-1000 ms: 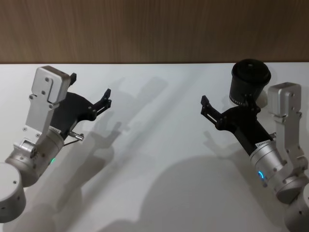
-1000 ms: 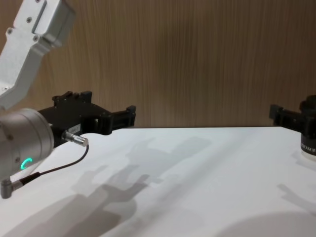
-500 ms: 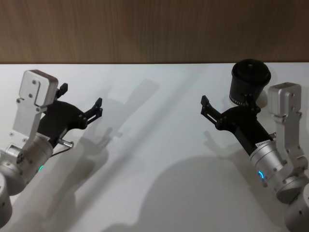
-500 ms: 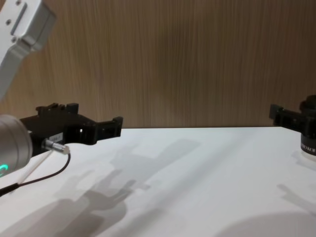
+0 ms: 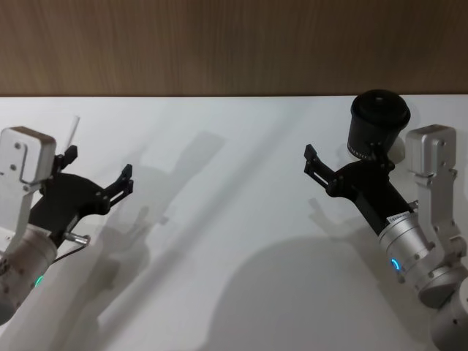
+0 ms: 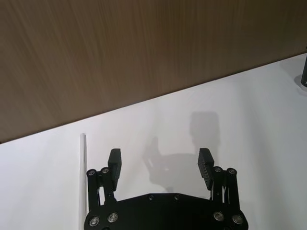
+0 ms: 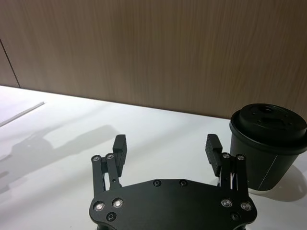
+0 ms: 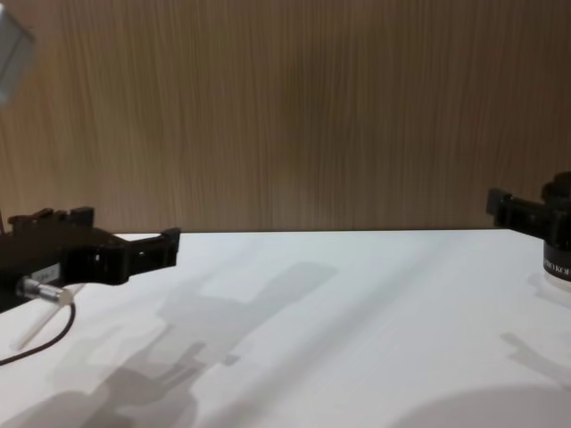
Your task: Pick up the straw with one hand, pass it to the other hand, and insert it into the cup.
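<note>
Long, thin, straight white straw [image 6: 83, 172]

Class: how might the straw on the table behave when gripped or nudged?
The straw lies dead straight, so it is probably fairly stiff. Pencil-thin and seemingly round, it would likely roll if the open left gripper nudges it sideways.
</note>
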Motion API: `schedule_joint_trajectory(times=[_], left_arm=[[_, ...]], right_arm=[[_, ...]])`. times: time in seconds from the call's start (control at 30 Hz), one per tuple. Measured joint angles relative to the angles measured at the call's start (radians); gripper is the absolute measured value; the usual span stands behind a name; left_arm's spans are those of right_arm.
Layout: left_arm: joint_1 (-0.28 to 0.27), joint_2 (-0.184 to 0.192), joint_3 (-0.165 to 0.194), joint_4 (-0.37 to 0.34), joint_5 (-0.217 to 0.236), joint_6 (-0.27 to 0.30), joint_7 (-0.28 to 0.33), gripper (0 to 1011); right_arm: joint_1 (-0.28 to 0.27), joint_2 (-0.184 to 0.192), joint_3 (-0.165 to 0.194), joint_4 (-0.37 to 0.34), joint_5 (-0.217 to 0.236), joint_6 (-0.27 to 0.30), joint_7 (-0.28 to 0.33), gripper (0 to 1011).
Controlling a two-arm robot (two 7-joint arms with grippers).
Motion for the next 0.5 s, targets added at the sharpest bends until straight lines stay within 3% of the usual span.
schedule_joint_trajectory(times=[0.5], left_arm=[[0.130, -0.014, -0.074, -0.080, 0.018, -0.010, 0.098, 1002]], right_arm=[[0.000, 0.000, 0.000, 0.000, 0.000, 0.000, 0.000, 1001]])
